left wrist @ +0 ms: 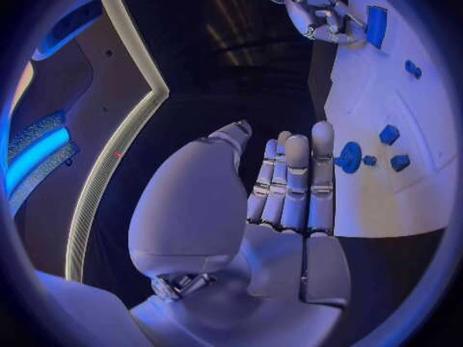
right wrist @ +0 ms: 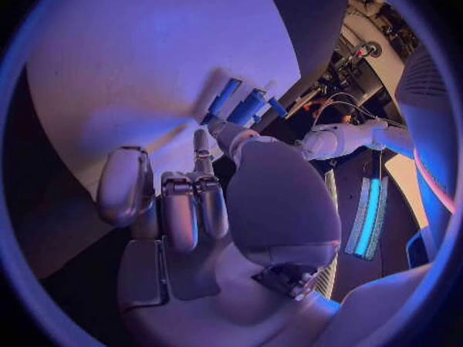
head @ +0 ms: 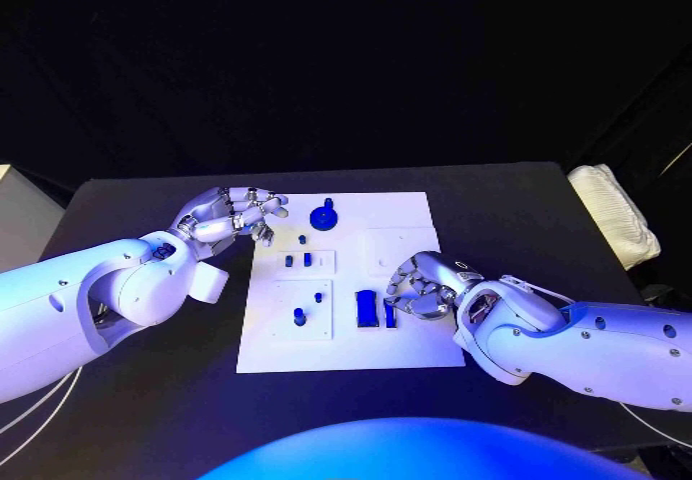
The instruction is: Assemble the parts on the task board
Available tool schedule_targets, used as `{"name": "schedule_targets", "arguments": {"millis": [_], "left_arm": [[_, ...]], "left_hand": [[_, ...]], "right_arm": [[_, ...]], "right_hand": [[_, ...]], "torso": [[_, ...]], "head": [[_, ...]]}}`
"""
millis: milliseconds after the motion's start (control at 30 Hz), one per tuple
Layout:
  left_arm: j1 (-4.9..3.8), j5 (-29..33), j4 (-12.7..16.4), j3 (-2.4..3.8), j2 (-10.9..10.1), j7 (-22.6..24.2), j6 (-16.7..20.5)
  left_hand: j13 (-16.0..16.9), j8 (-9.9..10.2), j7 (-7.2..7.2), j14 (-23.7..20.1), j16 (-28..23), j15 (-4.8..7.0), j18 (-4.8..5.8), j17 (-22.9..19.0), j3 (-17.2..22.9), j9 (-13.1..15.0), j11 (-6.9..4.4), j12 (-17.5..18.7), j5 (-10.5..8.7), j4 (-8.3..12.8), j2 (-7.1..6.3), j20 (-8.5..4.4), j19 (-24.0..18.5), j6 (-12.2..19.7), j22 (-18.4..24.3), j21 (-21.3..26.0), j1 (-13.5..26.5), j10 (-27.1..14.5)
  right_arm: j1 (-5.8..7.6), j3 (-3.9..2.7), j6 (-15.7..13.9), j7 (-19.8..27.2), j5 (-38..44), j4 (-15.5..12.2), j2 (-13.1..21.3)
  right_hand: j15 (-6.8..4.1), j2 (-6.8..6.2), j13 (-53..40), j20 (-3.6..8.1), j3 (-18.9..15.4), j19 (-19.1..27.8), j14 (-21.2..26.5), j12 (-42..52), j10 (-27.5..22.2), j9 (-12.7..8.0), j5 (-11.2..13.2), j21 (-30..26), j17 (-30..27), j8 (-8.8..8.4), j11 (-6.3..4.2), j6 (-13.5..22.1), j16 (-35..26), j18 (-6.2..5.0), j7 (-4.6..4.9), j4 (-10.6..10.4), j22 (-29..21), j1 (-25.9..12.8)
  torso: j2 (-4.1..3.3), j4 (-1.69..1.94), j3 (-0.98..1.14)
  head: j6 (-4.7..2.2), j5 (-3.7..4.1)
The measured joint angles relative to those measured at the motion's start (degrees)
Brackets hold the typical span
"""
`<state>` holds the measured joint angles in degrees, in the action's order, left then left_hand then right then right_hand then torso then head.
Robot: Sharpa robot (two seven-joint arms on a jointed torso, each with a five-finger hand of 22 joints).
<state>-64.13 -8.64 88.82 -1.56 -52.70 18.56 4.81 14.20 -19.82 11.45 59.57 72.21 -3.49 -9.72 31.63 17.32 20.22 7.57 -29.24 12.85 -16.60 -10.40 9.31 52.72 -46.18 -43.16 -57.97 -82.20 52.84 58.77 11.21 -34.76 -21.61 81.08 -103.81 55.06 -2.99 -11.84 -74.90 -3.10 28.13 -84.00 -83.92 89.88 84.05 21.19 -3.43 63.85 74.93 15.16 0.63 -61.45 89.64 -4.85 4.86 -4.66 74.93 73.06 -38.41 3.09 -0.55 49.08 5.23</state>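
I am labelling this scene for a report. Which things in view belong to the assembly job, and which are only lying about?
Belonging to the job:
- task board
- round blue part at its far edge
- blue block and the small blue parts on it
- left hand and right hand

Lying about:
- white padded thing at the table's right edge
- black table

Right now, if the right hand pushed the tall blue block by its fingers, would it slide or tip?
Probably tip: the block stands upright and narrow on the board. It looks rigid, likely light. The right hand sits right beside it, so a low push might slide it instead.
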Motion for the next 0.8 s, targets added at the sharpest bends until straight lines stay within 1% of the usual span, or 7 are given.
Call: {"name": "schedule_targets", "arguments": {"millis": [267, 400, 500, 600, 700, 767, 800], "left_arm": [[0.00, 0.0, -0.1, 0.00, 0.1, 0.0, 0.0], [0.03, 0.0, -0.3, 0.00, 0.2, 0.0, 0.0], [0.07, 0.0, -0.5, 0.00, 0.4, 0.0, 0.0], [0.11, 0.0, -0.7, -0.01, 0.6, 0.0, 0.0], [0.22, 0.2, -1.0, -0.01, 0.9, 0.2, 0.2], [0.30, 0.3, -1.3, -0.02, 1.2, 0.3, 0.4], [0.35, 0.4, -1.6, -0.02, 1.3, 0.4, 0.6]], "left_hand": [[0.0, 0.0, 0.00, 0.0, 0.0, 0.00, 0.00, 0.0, 0.0, 0.0, 0.00, 0.0, 0.00, 0.0, 0.00, 0.00, 0.0, 0.0, 0.0, 0.0, 0.0, 0.0], [0.0, 0.0, 0.00, 0.0, 0.0, 0.00, 0.00, 0.0, 0.0, 0.0, 0.00, 0.0, 0.00, 0.0, 0.00, 0.00, 0.0, 0.0, 0.0, 0.0, 0.0, 0.0], [0.0, 0.0, 0.00, 0.0, 0.0, 0.00, 0.00, 0.0, 0.0, 0.0, 0.00, 0.0, 0.00, 0.0, 0.00, 0.00, 0.0, 0.0, 0.0, 0.1, 0.0, 0.0], [0.0, 0.0, -0.03, -0.1, -0.3, -0.13, 0.00, -0.8, -0.2, -0.1, 0.02, 0.0, 0.00, 0.2, 0.00, 0.00, 0.0, 0.1, 0.5, 0.7, 0.0, 0.0], [-0.1, 0.0, 0.09, -1.7, -1.4, -0.39, 0.01, -1.8, -0.5, -0.2, 0.11, 0.0, 0.00, 0.0, 0.16, 0.21, -0.7, 0.5, 0.9, 1.3, -0.2, -0.5], [-0.1, 0.0, 0.09, -2.8, -2.2, -0.52, 0.00, -2.2, -0.6, -0.2, 0.32, 0.0, 0.00, 0.2, 0.24, 0.34, -1.4, 0.5, 1.3, 2.0, -0.2, -0.7], [-0.2, -0.2, 0.10, -4.1, -3.4, -0.68, 0.00, -2.7, -0.9, -0.2, 0.32, 0.0, 0.00, 0.1, 0.24, 0.40, -2.3, 0.5, 1.8, 3.0, -0.2, -1.0]], "right_arm": [[0.01, -0.01, -1.2, -1.0, 1.1, -0.1, -0.1], [0.00, 0.01, -2.4, 0.6, 0.2, -0.4, 0.5], [0.09, 0.03, -4.1, 4.5, -2.9, -0.6, 0.9], [0.98, 0.05, -5.9, 10.5, -9.0, -0.6, 1.2], [2.74, -0.13, -7.4, 17.3, -16.9, 0.2, 1.4], [3.93, -0.20, -7.8, 21.1, -21.8, 1.3, 1.4], [4.73, -0.30, -8.0, 23.4, -25.0, 2.4, 1.3]], "right_hand": [[0.00, -0.48, 0.0, 0.00, -0.3, 0.0, 0.0, 0.0, 0.0, -0.1, 0.2, -0.2, 0.0, 0.00, 0.00, 0.0, 0.0, -0.01, 0.00, 0.3, 0.0, 0.5], [0.00, -0.59, 0.0, 0.00, -0.6, 0.0, 0.0, 0.0, 0.0, -0.2, 0.2, -0.9, 0.0, 0.00, 0.00, 0.0, 0.0, -0.01, 0.00, 0.0, 0.0, 0.4], [0.00, -0.78, 0.0, 0.00, -0.9, 0.0, 0.0, -0.7, 0.0, -0.4, -0.1, -3.9, 0.0, -0.11, 0.00, 0.4, 0.0, 0.00, 0.40, -0.2, 0.0, 0.2], [0.00, -0.78, 0.0, 0.00, -1.3, 0.0, 0.0, -2.0, 0.0, -0.8, -1.1, -6.4, 0.0, -0.45, 0.02, 1.3, -0.4, 0.00, 1.04, -0.6, 0.0, 0.2], [0.12, -1.48, 0.0, -0.02, -2.4, 0.0, -0.1, -2.8, 0.0, -0.9, -4.3, -8.5, 0.0, -0.67, 0.39, 1.8, -0.6, 0.00, 1.31, -0.9, 0.0, -0.5], [0.22, -1.68, 0.0, -0.35, -2.9, 0.9, -0.2, -4.4, -0.1, -1.0, -4.9, -11.8, 0.0, -0.67, 0.71, 2.4, -1.3, -0.01, 1.53, -1.1, 0.0, -0.7], [0.36, -1.68, 0.0, -0.45, -3.4, 1.5, -0.1, -5.7, 0.0, -1.1, -4.9, -14.3, 0.0, -0.67, 0.82, 2.6, -1.7, -0.73, 1.76, -1.1, 0.0, -0.7]], "torso": [[0.10, -0.01, 0.04], [0.16, -0.08, 0.03], [0.24, -0.18, 0.01], [0.37, -0.29, -0.07], [0.60, -0.41, -0.18], [0.82, -0.50, -0.27], [0.92, -0.54, -0.30]], "head": [[-0.14, -0.10], [-0.35, -0.13], [-0.64, -0.05], [-0.94, 0.07], [-1.23, 0.12], [-1.48, 0.14], [-1.65, 0.17]]}}
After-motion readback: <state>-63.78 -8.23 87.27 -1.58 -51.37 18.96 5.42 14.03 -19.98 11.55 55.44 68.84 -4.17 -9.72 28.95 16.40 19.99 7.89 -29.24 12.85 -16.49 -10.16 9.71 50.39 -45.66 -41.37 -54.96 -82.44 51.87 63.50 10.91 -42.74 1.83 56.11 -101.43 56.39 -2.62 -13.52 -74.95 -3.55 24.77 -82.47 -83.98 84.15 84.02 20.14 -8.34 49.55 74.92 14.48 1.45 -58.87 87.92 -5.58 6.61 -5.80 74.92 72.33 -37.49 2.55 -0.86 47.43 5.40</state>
